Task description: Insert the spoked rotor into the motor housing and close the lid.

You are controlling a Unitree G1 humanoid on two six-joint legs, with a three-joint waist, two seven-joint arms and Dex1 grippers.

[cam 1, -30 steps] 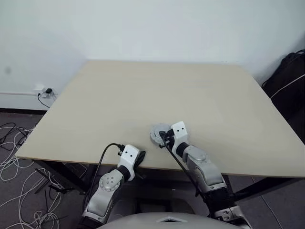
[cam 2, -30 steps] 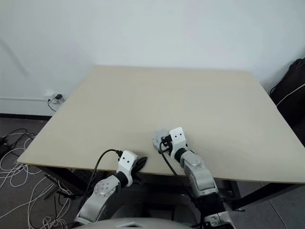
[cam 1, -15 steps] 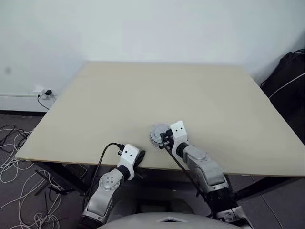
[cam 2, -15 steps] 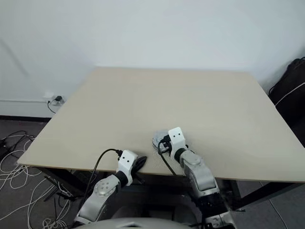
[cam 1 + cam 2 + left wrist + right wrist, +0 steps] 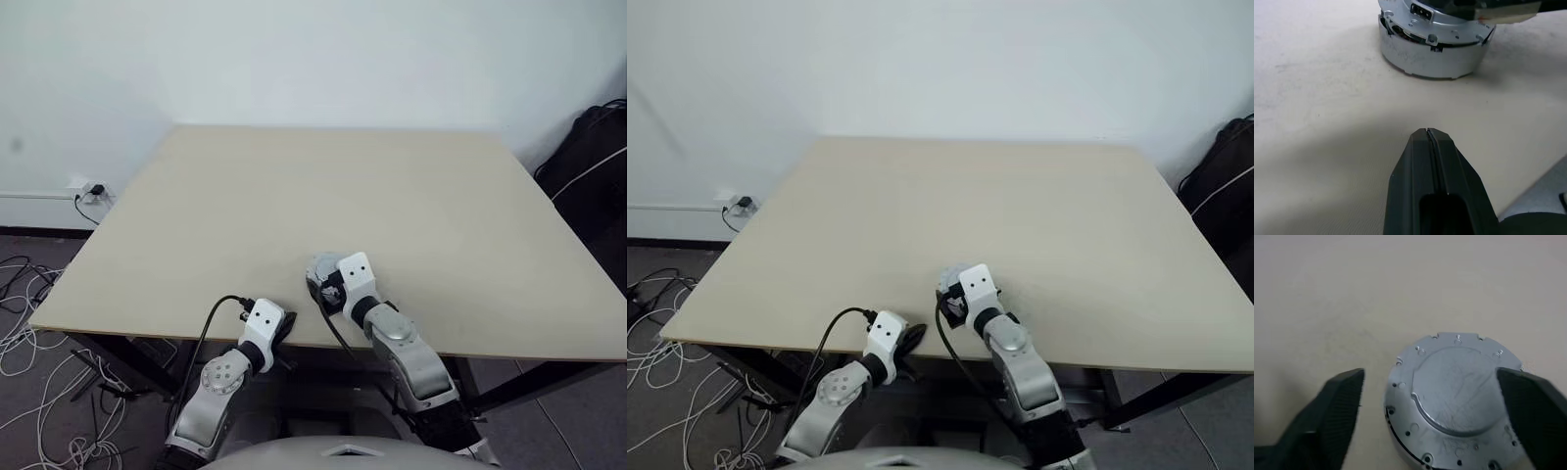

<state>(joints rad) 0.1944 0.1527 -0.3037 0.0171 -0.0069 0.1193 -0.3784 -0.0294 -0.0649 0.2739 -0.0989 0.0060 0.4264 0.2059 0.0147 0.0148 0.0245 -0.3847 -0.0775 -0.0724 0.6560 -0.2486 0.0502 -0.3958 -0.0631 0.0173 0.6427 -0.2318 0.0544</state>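
Grippers come first, both at the near table (image 5: 196,215) edge. One left gripper (image 5: 1428,133) rests low over the wood, its two black fingers pressed flat together with only a seam between them, pointing toward the motor a little way ahead. One right gripper (image 5: 1430,406) hangs over that motor with its fingers (image 5: 1337,401) spread wide, one on each side of the round body and clear of it, pinching nothing.

One motor housing (image 5: 1432,46) sits on the table just past the near edge, roughly midway across, a short silver-grey cylinder with its round axis upright and its flat faces level. One lid (image 5: 1457,382) lies on top of it, smooth face up, a raised round centre with small holes around the rim and little notched tabs at the far side. From the left wrist view a small connector shows on the top and a dark slit runs under the rim; whether the rotor is inside cannot be told.

Beyond the motor the tabletop runs bare to the wall. Cables (image 5: 24,294) lie on the floor at the left, and a dark bag (image 5: 593,157) stands at the far right.
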